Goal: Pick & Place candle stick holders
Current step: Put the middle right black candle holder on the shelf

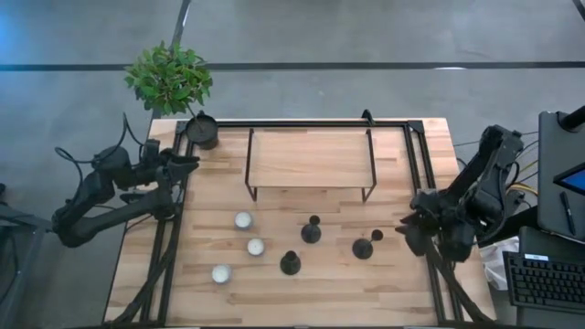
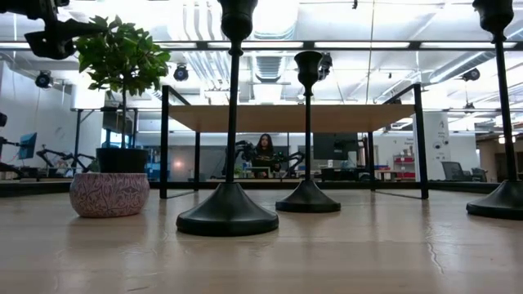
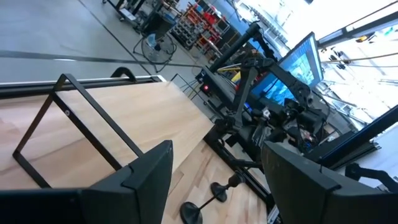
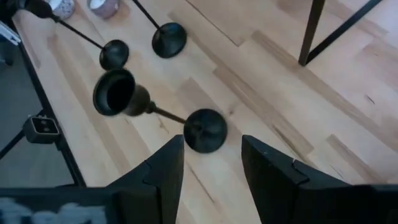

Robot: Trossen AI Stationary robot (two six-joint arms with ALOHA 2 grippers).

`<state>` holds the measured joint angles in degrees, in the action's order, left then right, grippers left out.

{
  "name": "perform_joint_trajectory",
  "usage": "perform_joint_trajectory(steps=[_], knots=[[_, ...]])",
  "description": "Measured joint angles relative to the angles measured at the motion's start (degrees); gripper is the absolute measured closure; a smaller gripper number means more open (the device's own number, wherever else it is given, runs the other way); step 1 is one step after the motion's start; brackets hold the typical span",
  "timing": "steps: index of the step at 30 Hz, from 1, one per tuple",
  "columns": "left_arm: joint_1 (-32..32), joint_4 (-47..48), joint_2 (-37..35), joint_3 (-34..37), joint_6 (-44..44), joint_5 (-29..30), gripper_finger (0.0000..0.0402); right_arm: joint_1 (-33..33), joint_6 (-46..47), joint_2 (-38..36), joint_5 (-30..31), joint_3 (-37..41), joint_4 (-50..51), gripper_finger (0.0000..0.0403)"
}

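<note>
Right wrist view puts the right gripper [image 4: 211, 168] to the right of the nearest holder [image 4: 202, 130], its jaws apart, clear of the round base and gripping nothing, so I judge this the approach to a first pick; the next move calls for lowering onto the stem and closing. Three holders [image 1: 311, 230] stand right of centre on the table [image 1: 411, 283], the rack [image 1: 311, 160] beyond them, while the left gripper [image 1: 187, 160] waits at the far left, part open and empty.
</note>
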<state>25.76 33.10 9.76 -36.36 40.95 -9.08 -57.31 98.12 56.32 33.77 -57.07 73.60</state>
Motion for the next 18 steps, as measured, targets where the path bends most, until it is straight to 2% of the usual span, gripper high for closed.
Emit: perform_joint_trajectory(steps=[7,11,18], knots=[[0.0,0.0,0.0,0.0,0.0,0.0,0.0161,-5.6,9.6,4.9,6.3,0.0,7.5,0.0264],[0.0,0.0,0.0,0.0,0.0,0.0,0.0161,-7.4,16.8,7.4,12.0,0.0,13.3,0.027],[0.0,0.0,0.0,0.0,0.0,0.0,0.0161,-8.0,19.3,11.4,19.7,0.1,15.8,0.0268]])
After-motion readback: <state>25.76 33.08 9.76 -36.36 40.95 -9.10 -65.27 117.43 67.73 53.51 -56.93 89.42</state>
